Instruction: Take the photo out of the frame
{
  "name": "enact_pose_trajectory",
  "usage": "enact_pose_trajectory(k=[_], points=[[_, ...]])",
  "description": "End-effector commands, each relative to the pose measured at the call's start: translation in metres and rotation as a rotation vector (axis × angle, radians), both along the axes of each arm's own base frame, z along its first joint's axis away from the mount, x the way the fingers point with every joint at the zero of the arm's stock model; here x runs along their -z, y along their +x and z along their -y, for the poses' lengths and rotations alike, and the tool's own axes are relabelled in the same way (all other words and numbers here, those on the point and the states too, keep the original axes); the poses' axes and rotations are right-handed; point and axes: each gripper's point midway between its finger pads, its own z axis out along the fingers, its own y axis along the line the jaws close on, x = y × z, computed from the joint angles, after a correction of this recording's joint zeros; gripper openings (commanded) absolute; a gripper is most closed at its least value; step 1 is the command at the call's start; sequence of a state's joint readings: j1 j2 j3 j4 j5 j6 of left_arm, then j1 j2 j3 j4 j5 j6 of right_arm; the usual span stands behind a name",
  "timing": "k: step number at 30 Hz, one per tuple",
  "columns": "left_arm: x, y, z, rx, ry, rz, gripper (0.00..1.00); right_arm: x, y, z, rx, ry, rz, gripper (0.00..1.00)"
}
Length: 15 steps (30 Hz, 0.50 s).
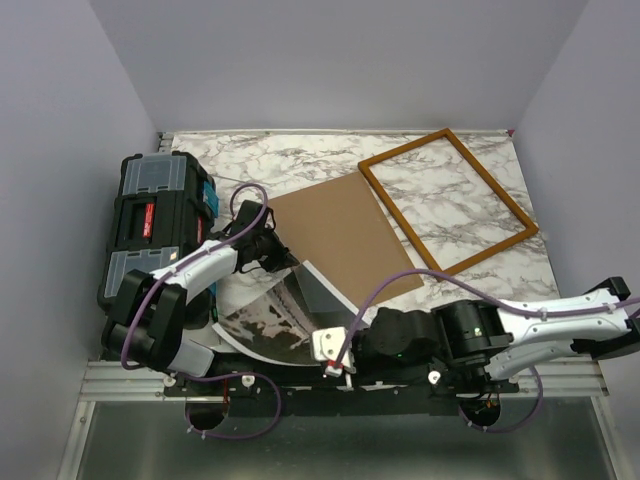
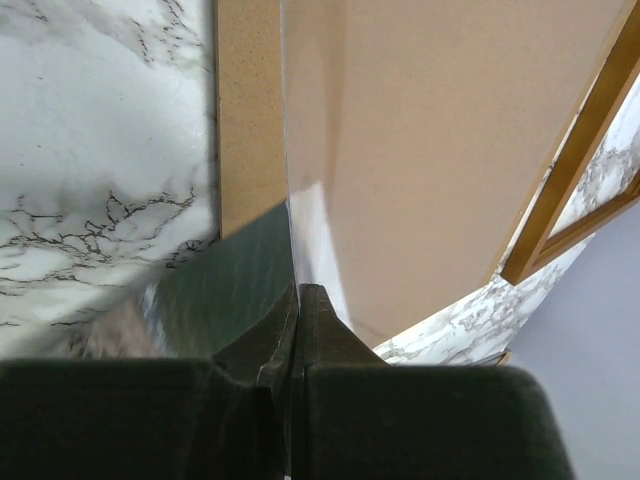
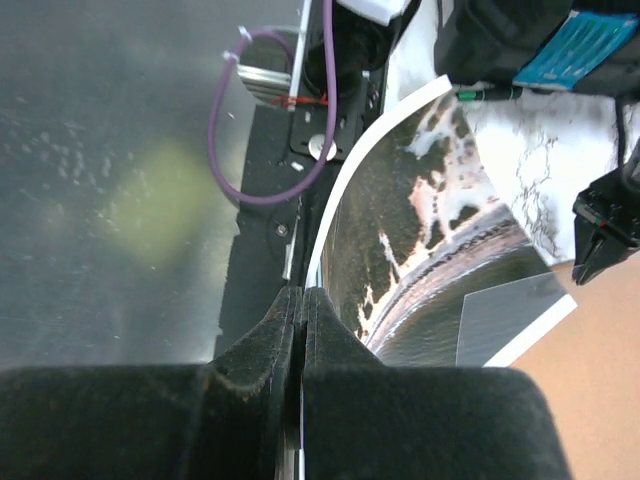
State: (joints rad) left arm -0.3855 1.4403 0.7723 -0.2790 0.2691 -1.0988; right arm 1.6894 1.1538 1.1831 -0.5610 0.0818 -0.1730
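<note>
Black left hand (image 2: 298, 292) and right hand (image 3: 301, 295), the left clamped on a clear sheet's edge, the right on the bowed grey-white landscape photo (image 1: 265, 320), could crease it by moving together.

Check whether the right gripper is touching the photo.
Touching. The right wrist view shows the right gripper shut on the pale edge of the photo, which curves up and away from between the closed jaws.

Marble-look surface (image 1: 300, 160) had the frame (image 1: 405, 150) lying flat at the far right, marble showing through it. Brown board (image 1: 340, 240) sat mid-surface just beside it, black toolbox (image 1: 155, 225) along the left edge.
</note>
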Motion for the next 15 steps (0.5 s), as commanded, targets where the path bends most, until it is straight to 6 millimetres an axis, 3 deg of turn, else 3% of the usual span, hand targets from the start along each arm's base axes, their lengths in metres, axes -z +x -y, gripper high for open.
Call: enact_pose_trajectory(k=[1, 5, 15], points=[[0.005, 0.007, -0.007, -0.004, 0.048, 0.016, 0.0, -0.043, -0.011, 0.026, -0.043, 0.038, -0.061, 0.0], [0.009, 0.007, -0.007, 0.011, 0.064, 0.002, 0.0, -0.098, 0.004, 0.039, 0.003, 0.187, -0.025, 0.0], [0.021, 0.004, -0.014, -0.015, 0.092, -0.009, 0.0, -0.187, 0.062, 0.072, 0.227, 0.355, 0.179, 0.0]])
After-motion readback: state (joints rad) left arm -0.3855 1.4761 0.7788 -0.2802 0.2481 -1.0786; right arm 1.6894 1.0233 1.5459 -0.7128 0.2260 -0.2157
